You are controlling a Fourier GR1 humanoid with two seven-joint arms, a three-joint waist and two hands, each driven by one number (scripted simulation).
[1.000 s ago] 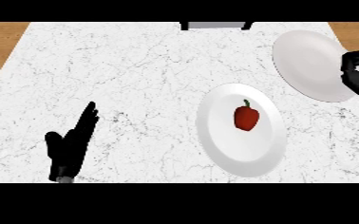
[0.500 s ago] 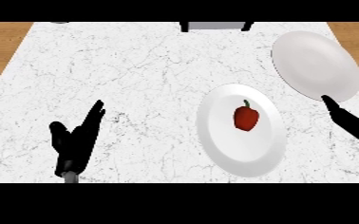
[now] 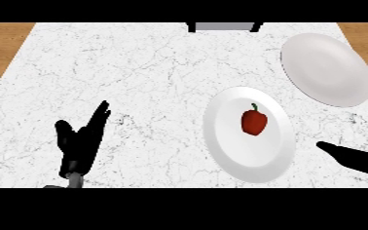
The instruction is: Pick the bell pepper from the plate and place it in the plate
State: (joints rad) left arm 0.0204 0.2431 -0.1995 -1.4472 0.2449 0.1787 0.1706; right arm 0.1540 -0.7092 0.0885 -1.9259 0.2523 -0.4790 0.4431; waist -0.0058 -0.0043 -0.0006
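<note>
A red bell pepper [image 3: 253, 122] with a green stem lies in the middle of the near white plate [image 3: 224, 146]. A second white plate [image 3: 325, 69] sits bare at the far right. My right hand [image 3: 348, 156] shows only as a dark tip at the lower right edge, just right of the near plate and apart from the pepper. My left hand [image 3: 81, 141] rests open at the lower left, fingers pointing up, far from both plates.
The white marble counter [image 3: 144, 73] spreads across the view, with wooden strips [image 3: 14, 41] at its far corners. A dark grey object [image 3: 223, 27] stands at the counter's back edge.
My right hand has drawn down from beside the far plate to the lower right edge near the pepper's plate. My left hand has shifted slightly. The pepper has not moved.
</note>
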